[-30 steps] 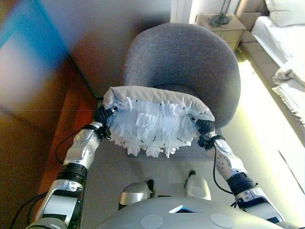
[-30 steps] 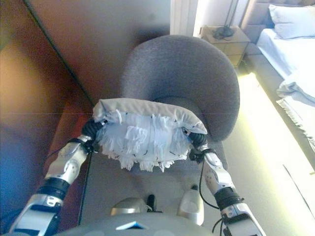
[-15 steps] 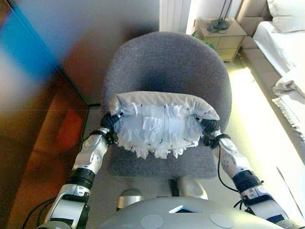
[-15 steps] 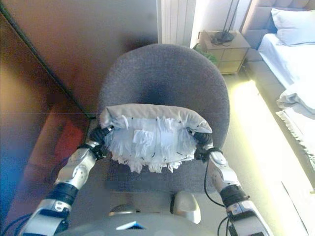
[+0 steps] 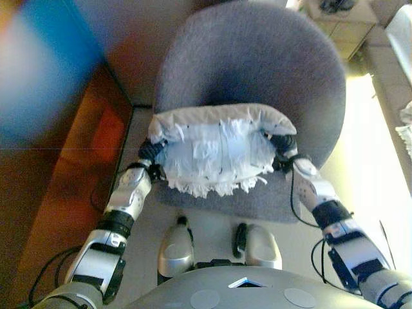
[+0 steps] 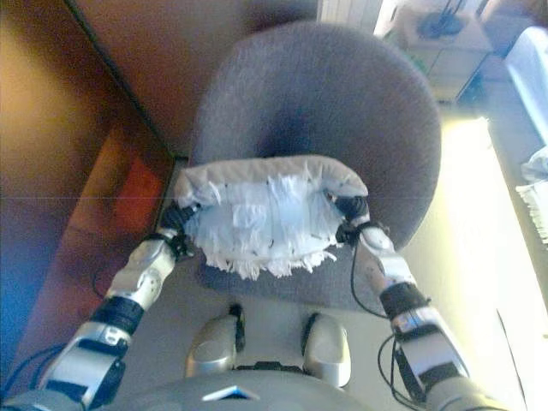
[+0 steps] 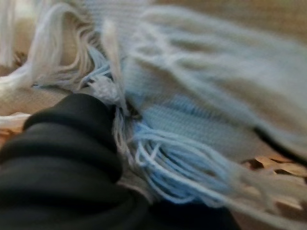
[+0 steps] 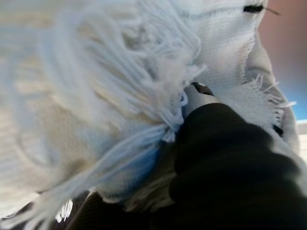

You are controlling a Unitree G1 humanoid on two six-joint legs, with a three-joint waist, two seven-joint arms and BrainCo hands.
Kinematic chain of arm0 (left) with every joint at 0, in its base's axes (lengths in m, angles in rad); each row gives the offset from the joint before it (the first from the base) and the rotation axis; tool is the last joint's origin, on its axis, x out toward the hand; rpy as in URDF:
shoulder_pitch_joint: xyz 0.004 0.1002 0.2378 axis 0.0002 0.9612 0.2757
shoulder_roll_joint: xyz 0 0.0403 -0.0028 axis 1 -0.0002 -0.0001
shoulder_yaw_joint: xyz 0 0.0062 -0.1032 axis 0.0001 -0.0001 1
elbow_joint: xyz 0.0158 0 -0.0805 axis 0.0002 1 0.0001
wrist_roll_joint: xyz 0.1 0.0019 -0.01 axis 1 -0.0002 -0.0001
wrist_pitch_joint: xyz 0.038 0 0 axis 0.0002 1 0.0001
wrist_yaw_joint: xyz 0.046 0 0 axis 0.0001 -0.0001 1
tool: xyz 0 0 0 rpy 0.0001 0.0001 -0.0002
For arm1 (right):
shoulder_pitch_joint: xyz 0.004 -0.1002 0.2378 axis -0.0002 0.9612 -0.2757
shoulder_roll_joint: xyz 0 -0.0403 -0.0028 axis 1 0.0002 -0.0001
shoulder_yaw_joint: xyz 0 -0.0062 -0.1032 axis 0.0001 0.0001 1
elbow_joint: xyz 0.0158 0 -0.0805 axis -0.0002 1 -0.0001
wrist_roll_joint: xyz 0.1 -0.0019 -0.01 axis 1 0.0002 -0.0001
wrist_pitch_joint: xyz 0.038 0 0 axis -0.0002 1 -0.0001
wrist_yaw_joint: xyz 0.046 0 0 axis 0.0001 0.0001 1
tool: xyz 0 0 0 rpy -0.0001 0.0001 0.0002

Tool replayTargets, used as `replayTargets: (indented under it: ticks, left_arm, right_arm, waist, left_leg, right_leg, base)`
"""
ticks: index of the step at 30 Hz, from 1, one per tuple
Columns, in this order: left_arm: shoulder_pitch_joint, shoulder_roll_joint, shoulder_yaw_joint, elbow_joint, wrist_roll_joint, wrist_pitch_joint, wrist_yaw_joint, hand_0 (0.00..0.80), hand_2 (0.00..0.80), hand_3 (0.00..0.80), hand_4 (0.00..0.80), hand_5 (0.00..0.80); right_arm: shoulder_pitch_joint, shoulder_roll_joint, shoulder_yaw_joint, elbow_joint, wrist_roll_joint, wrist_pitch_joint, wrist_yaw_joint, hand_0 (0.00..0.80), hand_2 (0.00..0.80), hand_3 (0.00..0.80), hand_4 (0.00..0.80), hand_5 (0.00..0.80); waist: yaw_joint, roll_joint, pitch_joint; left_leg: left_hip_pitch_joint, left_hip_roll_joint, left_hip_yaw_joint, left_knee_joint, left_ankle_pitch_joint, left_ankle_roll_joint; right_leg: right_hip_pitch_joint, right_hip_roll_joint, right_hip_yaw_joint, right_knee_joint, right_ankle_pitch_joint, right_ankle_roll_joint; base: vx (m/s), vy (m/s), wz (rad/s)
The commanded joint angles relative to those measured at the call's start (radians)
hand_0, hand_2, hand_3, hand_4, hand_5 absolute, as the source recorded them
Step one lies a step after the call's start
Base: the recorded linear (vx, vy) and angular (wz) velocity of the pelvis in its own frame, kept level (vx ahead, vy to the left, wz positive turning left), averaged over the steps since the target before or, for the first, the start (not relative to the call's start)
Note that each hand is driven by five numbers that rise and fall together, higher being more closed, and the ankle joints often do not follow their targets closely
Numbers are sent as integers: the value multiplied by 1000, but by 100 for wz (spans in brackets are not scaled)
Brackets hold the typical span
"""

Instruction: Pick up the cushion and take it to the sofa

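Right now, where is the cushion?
The fringed cushion is in the middle of the eye views, held up between the left hand and right hand, over the seat of the grey chair.

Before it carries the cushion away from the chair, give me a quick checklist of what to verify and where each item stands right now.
1. Cushion lifted off the grey chair: ok, it hangs between both hands above the seat.
2. Left hand on the cushion's end: ok for contact; fingers buried in the fringe, so grip cannot tell.
3. Right hand on the other end: ok for contact; fingers hidden too, grip cannot tell.
4. Cushion level: ok, both ends sit at about the same height.
5. Loose fringe free of the chair: cannot tell, it dangles close over the seat's front edge.
6. Sofa in sight as the goal: not ok, no view shows it.
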Motion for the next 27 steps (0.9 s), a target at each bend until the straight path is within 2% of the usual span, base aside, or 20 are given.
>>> replayTargets:
  ticks: [1, 10, 16, 22, 27]
  left_arm:
    - [-164, -28, -69, -67, -36, -90, 3, 800, 800, 800, 800, 800]
    - [-228, -35, -84, -66, -48, -96, 54, 800, 800, 800, 800, 800]
    - [-267, -43, -104, -87, -58, -85, 58, 800, 800, 800, 800, 800]
    - [-322, -66, -137, -133, -79, -84, 43, 800, 800, 800, 800, 800]
    - [-371, -97, -153, -180, -109, -65, 52, 800, 800, 800, 800, 800]
  right_arm:
    - [-178, 6, -20, -28, 58, -95, -7, 800, 800, 800, 800, 800]
    - [-353, -66, -28, 81, 53, -64, 5, 800, 800, 800, 800, 800]
    - [-460, -91, -14, 163, 46, -35, -63, 800, 800, 800, 800, 800]
    - [-535, -101, -7, 184, -9, -62, -124, 800, 800, 800, 800, 800]
    - [-552, -118, -9, 159, -35, -67, -151, 800, 800, 800, 800, 800]
  waist:
    - [33, -3, 30]
    - [56, -4, 92]
    - [65, 7, 120]
    - [60, 17, 143]
    - [45, 7, 150]
  left_leg:
    - [-28, 10, -60, 55, -62, -39]
    - [-150, 9, -79, 117, -77, -43]
    - [-201, -2, -79, 139, -78, -40]
    - [-213, -14, -75, 110, -61, -32]
    - [-213, -17, -67, 113, -66, -27]
  right_leg:
    - [42, -100, 44, -153, 144, 116]
    - [-54, -107, 37, -104, 131, 126]
    - [-118, -117, 43, -52, 119, 128]
    - [-152, -116, 53, -37, 120, 128]
    - [-156, -106, 58, -38, 123, 129]
  base:
    - [-122, -21, 6]
    - [-75, 3, 3]
    - [-25, 47, 2]
    - [-13, 45, 3]
    - [8, 8, 2]
